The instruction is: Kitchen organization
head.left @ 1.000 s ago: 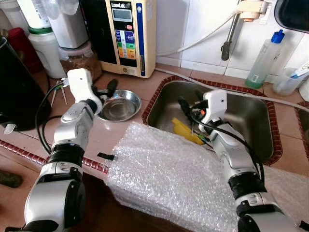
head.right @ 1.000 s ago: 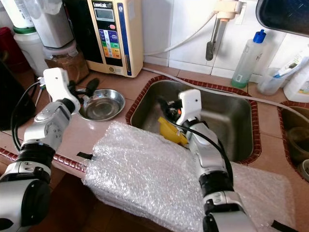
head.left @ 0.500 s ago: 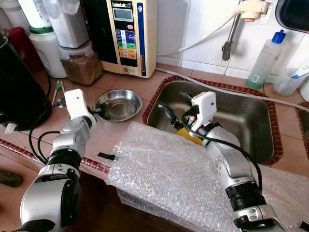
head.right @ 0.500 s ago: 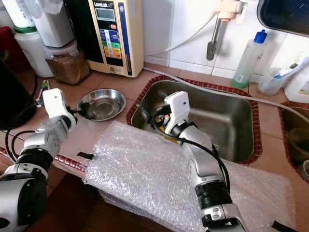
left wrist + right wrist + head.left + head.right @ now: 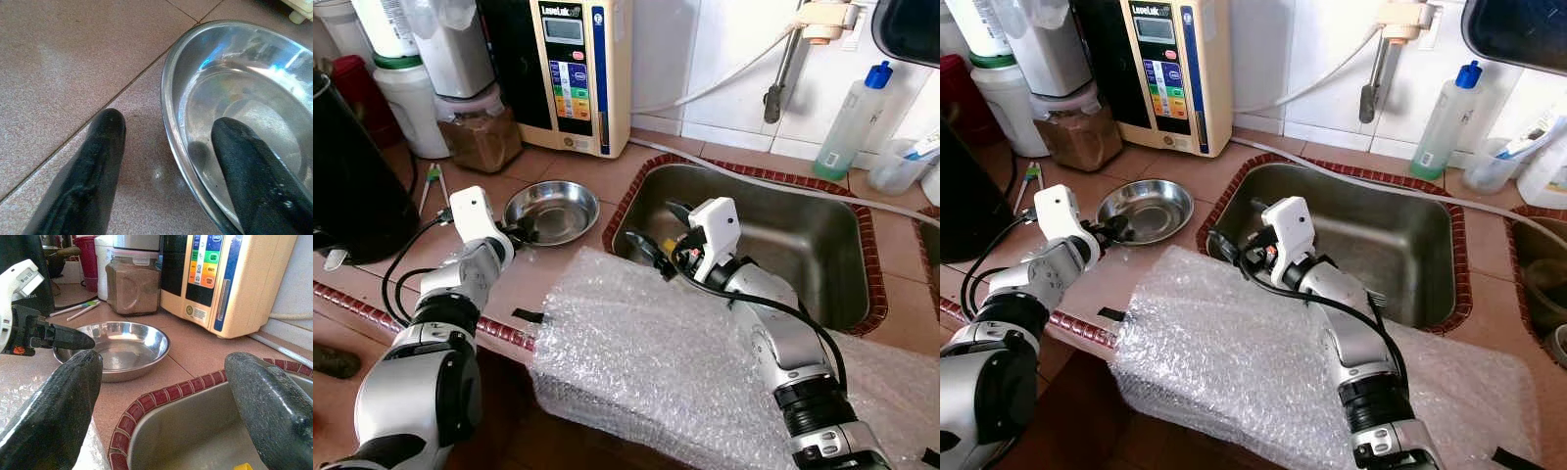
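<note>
Two fingers of my left gripper (image 5: 166, 161) straddled the steel bowl (image 5: 551, 211) rim at its 8 o'clock, spread, unclosed. My right gripper (image 5: 656, 235), spread empty, sat farther off, above the sink (image 5: 822, 240) edge.

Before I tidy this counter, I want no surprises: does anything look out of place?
Yes. A bubble wrap sheet lies across the counter, hanging past its front edge and touching the sink rim, an odd spot for packing material.
</note>
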Motion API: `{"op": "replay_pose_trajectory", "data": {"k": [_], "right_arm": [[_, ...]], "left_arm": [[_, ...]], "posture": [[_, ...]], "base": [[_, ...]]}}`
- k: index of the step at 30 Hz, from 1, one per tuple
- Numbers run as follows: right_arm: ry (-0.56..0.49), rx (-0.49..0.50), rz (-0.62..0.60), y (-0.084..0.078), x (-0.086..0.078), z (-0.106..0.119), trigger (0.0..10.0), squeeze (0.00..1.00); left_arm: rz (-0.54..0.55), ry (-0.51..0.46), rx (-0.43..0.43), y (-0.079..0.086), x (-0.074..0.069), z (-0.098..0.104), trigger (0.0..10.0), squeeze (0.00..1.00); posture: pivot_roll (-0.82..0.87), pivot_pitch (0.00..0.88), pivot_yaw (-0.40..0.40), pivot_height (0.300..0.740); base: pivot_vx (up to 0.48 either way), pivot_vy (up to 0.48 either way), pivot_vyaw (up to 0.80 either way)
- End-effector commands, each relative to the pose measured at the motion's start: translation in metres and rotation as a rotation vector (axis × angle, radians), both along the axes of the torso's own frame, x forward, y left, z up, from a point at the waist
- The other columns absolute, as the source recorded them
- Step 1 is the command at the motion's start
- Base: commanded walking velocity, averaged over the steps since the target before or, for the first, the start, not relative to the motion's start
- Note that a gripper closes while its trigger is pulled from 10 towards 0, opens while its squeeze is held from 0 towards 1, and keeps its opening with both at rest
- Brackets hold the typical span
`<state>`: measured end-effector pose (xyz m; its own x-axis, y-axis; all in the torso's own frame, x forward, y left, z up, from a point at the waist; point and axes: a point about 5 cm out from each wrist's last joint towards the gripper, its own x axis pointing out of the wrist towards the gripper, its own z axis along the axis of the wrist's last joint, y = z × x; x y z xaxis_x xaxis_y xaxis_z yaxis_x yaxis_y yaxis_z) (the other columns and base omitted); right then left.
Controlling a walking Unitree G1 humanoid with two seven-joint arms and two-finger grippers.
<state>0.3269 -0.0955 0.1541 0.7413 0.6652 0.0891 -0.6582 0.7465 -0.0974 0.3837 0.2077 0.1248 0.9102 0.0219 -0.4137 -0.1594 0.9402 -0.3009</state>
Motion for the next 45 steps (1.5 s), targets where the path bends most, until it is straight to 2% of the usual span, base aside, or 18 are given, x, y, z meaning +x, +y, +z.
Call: {"op": "replay_pose_trajectory", "data": {"k": [1, 15, 25, 32, 41, 44, 45], "right_arm": [[-0.017, -0.009, 0.019, 0.004, -0.003, 0.004, 10.0, 0.0], [-0.001, -0.02, 0.026, 0.005, -0.001, 0.001, 10.0, 0.0], [0.005, -0.028, 0.028, 0.008, -0.001, -0.002, 10.0, 0.0], [0.008, -0.024, 0.03, 0.008, -0.001, -0.003, 10.0, 0.0], [0.012, -0.019, 0.034, 0.011, -0.001, -0.002, 10.0, 0.0], [0.014, -0.014, 0.025, 0.01, 0.0, -0.002, 10.0, 0.0], [0.014, -0.014, 0.025, 0.01, 0.0, -0.002, 10.0, 0.0]], "left_arm": [[-0.01, 0.042, -0.008, 0.002, -0.002, -0.003, 0.0, 0.0], [-0.046, 0.067, 0.064, 0.01, -0.003, -0.002, 0.0, 0.0], [-0.033, 0.032, 0.098, 0.022, -0.005, 0.001, 0.0, 0.0], [-0.042, -0.037, 0.161, 0.026, -0.003, 0.009, 0.0, 0.0], [-0.031, -0.093, 0.166, 0.023, 0.0, 0.018, 0.0, 0.0], [-0.022, -0.19, 0.194, 0.022, 0.004, 0.031, 0.0, 0.0], [-0.022, -0.19, 0.194, 0.022, 0.004, 0.031, 0.0, 0.0]], "posture": [[-0.03, 0.0, 0.074, 0.74], [-0.02, 0.0, 0.08, 0.74], [-0.01, 0.0, 0.082, 0.74], [0.0, 0.0, 0.085, 0.74], [-0.01, 0.0, 0.087, 0.74], [-0.01, 0.0, 0.086, 0.74], [-0.01, 0.0, 0.086, 0.74]], "base": [[0.0, 0.0, 0.0], [0.0, 0.0, 0.0], [0.0, 0.0, 0.0], [0.0, 0.0, 0.0], [0.0, 0.0, 0.0], [0.0, 0.0, 0.0], [0.0, 0.0, 0.0]]}}
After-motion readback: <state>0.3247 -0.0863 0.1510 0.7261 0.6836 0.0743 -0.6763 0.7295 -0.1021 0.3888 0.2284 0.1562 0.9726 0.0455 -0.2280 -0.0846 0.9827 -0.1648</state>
